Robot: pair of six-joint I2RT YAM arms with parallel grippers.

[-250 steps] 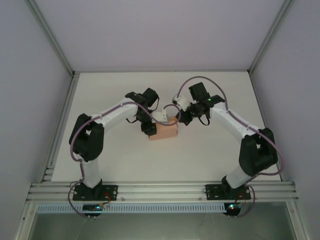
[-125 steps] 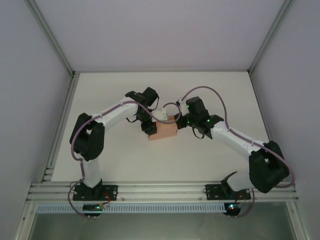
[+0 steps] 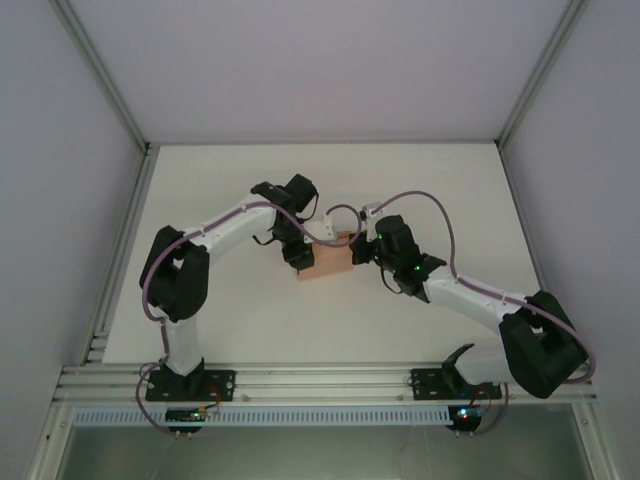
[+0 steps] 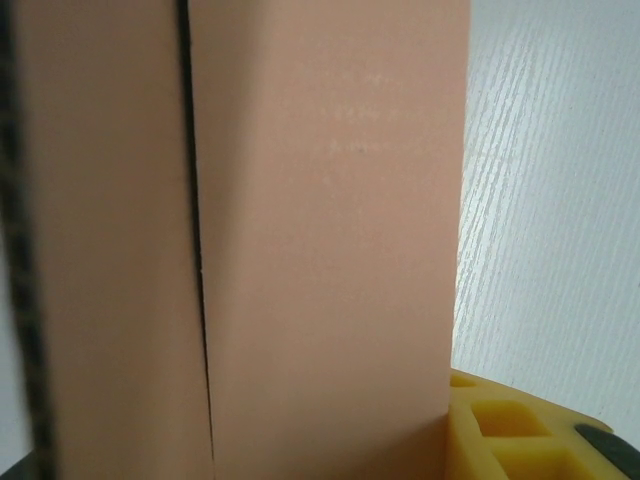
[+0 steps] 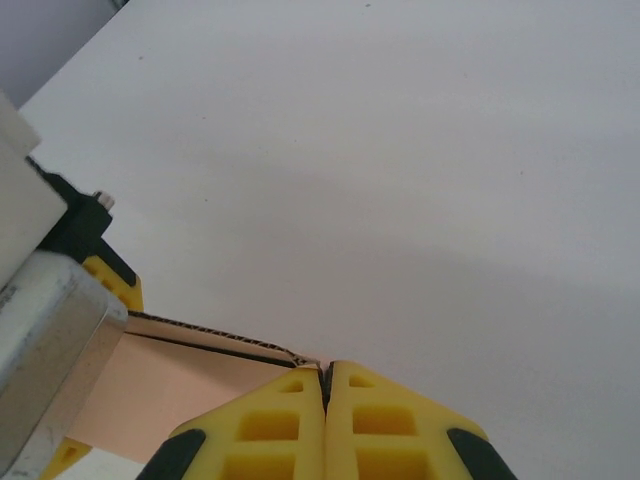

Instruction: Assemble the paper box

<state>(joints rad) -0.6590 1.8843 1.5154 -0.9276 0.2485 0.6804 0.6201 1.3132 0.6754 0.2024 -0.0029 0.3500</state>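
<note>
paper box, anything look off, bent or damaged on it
Only a thin dark gap running down the paper box in the left wrist view, where two panels meet without quite closing. No tear or crush shows.

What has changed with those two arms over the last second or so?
The right arm's elbow swung toward the near edge, turning its shut right claw at the right end of the paper box. The left claw kept gripping the left end; the box stayed put.

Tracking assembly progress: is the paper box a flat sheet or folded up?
Folded up: the paper box shows as a rectangular block from above, and up close two panels meet along a seam.
</note>
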